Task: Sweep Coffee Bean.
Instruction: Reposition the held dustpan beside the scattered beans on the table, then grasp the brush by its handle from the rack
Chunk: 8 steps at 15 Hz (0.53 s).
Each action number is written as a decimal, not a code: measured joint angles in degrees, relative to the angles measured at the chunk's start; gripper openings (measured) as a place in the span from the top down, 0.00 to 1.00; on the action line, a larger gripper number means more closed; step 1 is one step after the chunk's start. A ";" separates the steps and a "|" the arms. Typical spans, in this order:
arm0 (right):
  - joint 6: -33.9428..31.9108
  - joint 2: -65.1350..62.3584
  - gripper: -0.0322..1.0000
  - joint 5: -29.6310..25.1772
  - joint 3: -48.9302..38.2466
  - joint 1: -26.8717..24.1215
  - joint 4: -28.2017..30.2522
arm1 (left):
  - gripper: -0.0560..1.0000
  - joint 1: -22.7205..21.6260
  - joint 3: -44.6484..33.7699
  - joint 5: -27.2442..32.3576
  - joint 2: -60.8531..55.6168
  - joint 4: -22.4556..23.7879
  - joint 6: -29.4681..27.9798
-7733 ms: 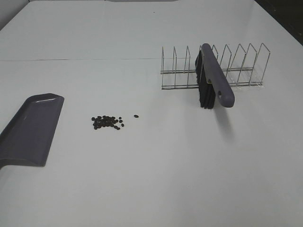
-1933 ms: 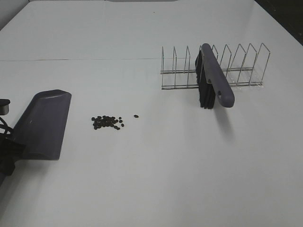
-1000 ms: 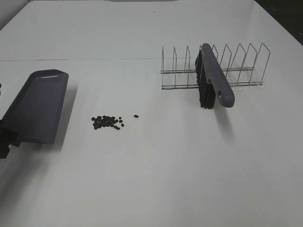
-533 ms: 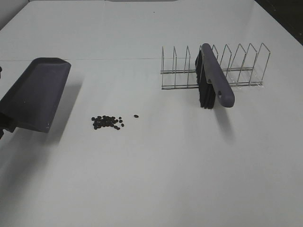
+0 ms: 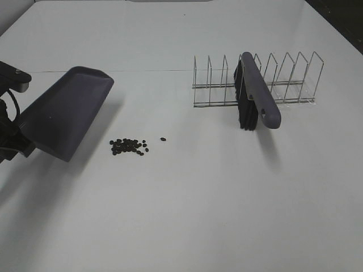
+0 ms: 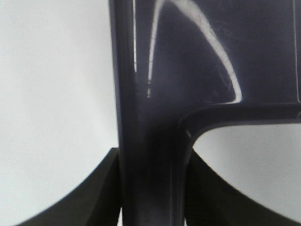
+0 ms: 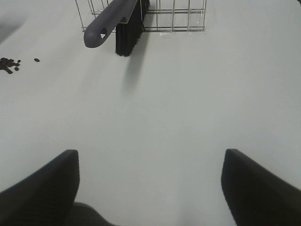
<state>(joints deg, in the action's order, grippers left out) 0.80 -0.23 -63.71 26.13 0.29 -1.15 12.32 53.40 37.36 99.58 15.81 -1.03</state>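
Exterior high view: we see the left gripper [image 5: 16,148] at the left edge of the white table [image 5: 193,215], clamped on the handle end of the grey-purple dustpan [image 5: 68,116]. The pan is held clear of the surface and tilted, its open lip pointing far and right, with a shadow under it. The coffee beans [image 5: 129,146] lie in a small tight cluster on the table, near the pan's right edge but apart from it; a lone bean [image 5: 163,139] sits just right of the cluster. Well to the right, the brush [image 5: 258,96] leans in a wire rack [image 5: 289,79], bristles down, handle angled toward the near side. Left wrist view: both dark fingers [image 6: 101,188] press against the sides of the dustpan's handle, closed firmly on it; the pan's body fills the upper right of the frame over bare table. Right wrist view: the right gripper [image 7: 150,188] hangs over empty table with its fingers spread wide and nothing between them. Far ahead of it we note the brush [image 7: 117,23] in the rack [image 7: 174,14], and the beans [image 7: 8,65] off to the left, well apart from this gripper.
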 joint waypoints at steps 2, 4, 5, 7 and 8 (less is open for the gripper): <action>0.00 0.00 0.22 0.00 0.00 0.00 0.00 | 0.63 0.00 0.34 0.92 3.44 0.06 1.03; 0.00 0.00 0.22 0.00 0.00 0.00 0.00 | 0.63 0.00 0.34 0.97 6.02 0.06 1.03; 0.00 0.00 0.22 0.00 0.00 0.00 -0.23 | 0.63 0.00 0.34 0.92 7.62 0.06 1.03; 0.00 0.00 0.22 0.00 0.00 0.00 -2.12 | 0.63 0.00 0.46 0.00 9.68 0.00 1.03; 0.00 -0.06 0.22 0.11 0.11 0.00 -3.67 | 0.63 0.00 0.46 -0.97 10.31 0.00 1.03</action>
<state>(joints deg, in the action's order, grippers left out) 0.80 -0.29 -63.60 26.24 0.29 -4.81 12.32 53.86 36.38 109.89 15.81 0.00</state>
